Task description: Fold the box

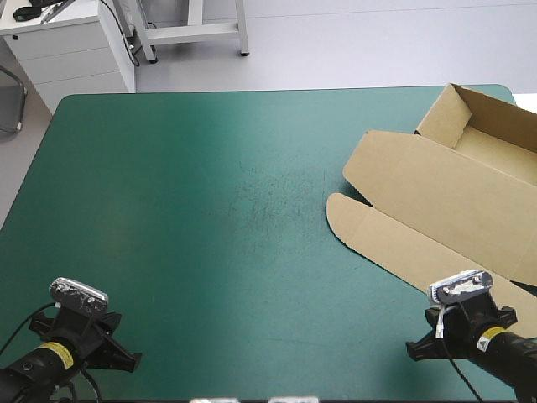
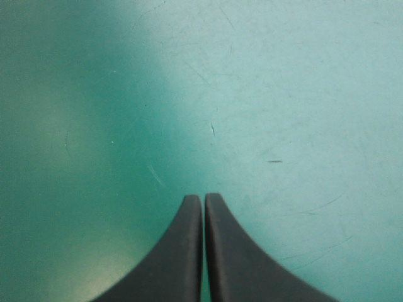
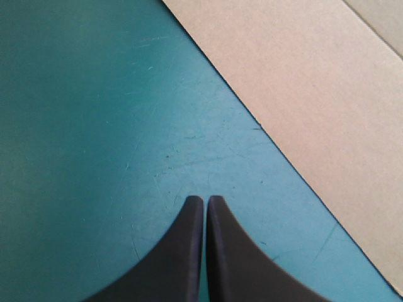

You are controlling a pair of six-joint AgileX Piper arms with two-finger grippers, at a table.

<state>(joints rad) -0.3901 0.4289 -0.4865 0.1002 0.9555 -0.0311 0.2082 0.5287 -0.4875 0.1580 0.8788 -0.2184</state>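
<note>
We see the box (image 1: 436, 197), tray open and lid flat, at the frame's right on the tabletop (image 1: 185, 218); left gripper (image 2: 203, 201) and right gripper (image 3: 205, 201) both closed, empty.

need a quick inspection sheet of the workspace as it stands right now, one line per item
surface: teal-green cover, faint scratches near its middle, otherwise bare
job's things: box at the table's far right corner, an open tray with walls raised and the lid lying flat toward the table's middle; it runs past the high view's right edge
clutter: nothing seen
grippers: left gripper shut, empty, over bare cover; right gripper shut, empty, the box's edge ahead and to one side of it, not touching
cables: nothing seen lying on the cover
surroundings: nothing seen at or over the table
</note>
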